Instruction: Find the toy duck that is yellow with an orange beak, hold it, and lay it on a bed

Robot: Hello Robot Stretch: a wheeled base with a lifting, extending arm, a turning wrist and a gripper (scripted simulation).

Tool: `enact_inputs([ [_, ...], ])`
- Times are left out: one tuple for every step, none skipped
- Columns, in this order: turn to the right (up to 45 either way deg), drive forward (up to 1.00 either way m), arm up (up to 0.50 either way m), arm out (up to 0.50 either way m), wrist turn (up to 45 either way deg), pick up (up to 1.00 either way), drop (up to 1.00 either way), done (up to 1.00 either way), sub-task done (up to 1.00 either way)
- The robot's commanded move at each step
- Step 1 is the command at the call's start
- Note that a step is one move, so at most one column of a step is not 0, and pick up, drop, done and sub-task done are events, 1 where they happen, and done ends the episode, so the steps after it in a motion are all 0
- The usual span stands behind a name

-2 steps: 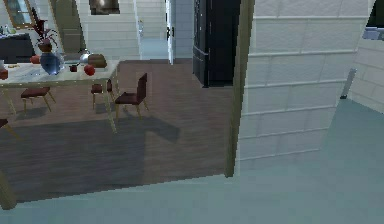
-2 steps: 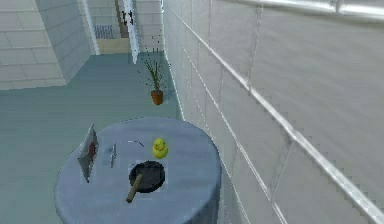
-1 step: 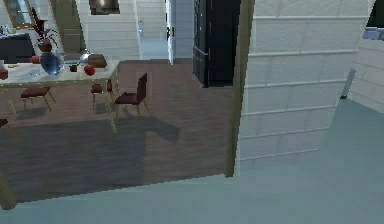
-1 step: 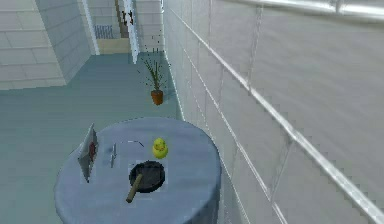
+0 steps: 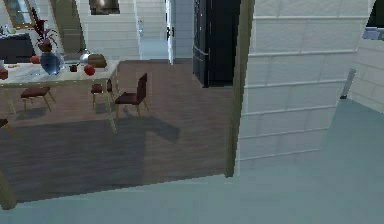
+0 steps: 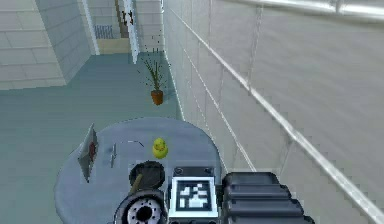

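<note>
A black ribbed block [image 6: 262,198] adjoins a white, black-marked square [image 6: 193,197]

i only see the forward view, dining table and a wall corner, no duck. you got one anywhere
Observer: Yes, in the arm side view a yellow duck sits on a round grey table.
Operator: anything else on that table
Observer: A small frame stands left of the duck, apart from it.
Operator: whats past the table
Observer: A plant stands farther out, close to the wall.
</note>
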Motion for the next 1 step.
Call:
enact_inputs([
  [0.0, 0.00, 0.00, 0.36, 0.0, 0.00, 0.00, 0.00, 0.00],
])
